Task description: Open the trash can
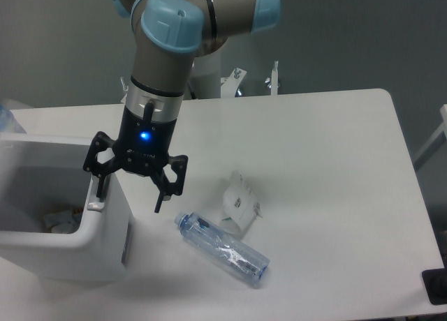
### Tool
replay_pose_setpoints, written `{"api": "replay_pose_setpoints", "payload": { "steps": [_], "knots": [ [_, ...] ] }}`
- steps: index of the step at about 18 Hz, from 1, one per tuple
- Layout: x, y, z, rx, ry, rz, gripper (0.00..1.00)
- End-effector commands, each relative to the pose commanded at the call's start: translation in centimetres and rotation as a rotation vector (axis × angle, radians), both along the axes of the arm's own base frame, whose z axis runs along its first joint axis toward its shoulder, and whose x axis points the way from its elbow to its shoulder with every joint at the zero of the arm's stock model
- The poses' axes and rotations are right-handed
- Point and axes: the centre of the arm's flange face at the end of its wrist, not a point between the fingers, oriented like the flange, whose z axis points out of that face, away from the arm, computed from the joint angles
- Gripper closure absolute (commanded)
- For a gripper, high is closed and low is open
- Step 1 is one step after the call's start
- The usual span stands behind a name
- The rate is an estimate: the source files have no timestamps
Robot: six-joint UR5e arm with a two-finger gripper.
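Arm reaches down, claw (130, 194) fingers spread apart.

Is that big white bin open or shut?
Open: the trash can shows its hollow inside, with some scraps at the bottom.

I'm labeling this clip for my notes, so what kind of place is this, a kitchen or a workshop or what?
Most likely a robotics lab or test bench, not a kitchen. A robot arm works over a plain white table against a bare grey floor, with staged props: a white trash can and a clear plastic bottle.
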Motion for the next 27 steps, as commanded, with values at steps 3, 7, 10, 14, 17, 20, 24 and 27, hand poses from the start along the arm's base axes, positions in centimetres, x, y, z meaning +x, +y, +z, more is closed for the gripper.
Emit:
{"api": "replay_pose_setpoints", "payload": {
  "steps": [3, 7, 10, 14, 17, 20, 24, 27],
  "knots": [
    [0.0, 0.0, 0.7, 0.011, 0.009, 0.0, 0.0],
    [-2.6, -0.7, 2.6, 0.039, 0.035, 0.036, 0.0],
    [-7.8, -2.8, 3.6, 0.053, 0.056, 0.116, 0.0],
    [-15.7, -6.0, 0.5, 0.017, 0.053, 0.205, 0.0],
    [-19.8, -8.0, -2.6, -0.02, 0.063, 0.203, 0.0],
    [-22.2, -8.7, -5.4, -0.055, 0.038, 0.222, 0.0],
    [-23.0, -8.4, -7.8, -0.084, 0.012, 0.225, 0.0],
    [-23.7, -8.8, -9.2, -0.161, 0.046, 0.256, 0.0]
  ]
}}
